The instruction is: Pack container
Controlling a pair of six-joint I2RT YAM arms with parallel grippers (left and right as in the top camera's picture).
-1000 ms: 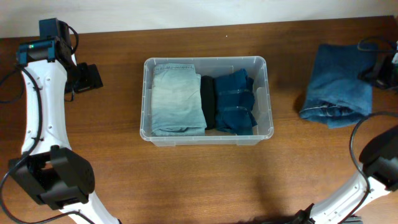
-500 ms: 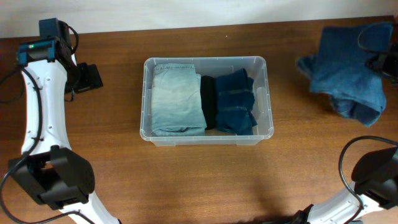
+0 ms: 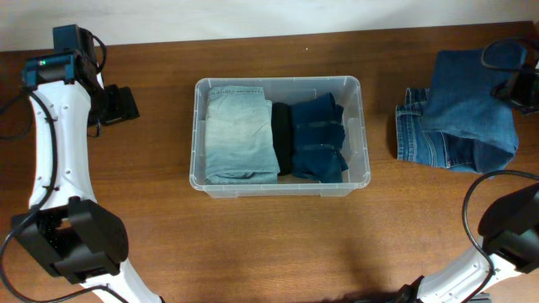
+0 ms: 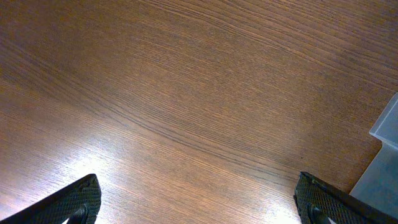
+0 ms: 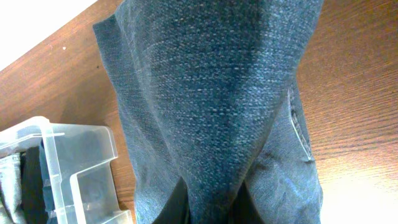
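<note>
As jeans unfold — waistband newly showing, container unmoved

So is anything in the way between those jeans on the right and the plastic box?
Nothing visible: only bare table lies between the jeans and the box. The box itself holds folded clothes across most of its floor, so they would probably go on top.

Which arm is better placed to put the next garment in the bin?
Right. The right gripper is shut on the blue jeans beside the bin; the left gripper is open over bare table, holding nothing.
</note>
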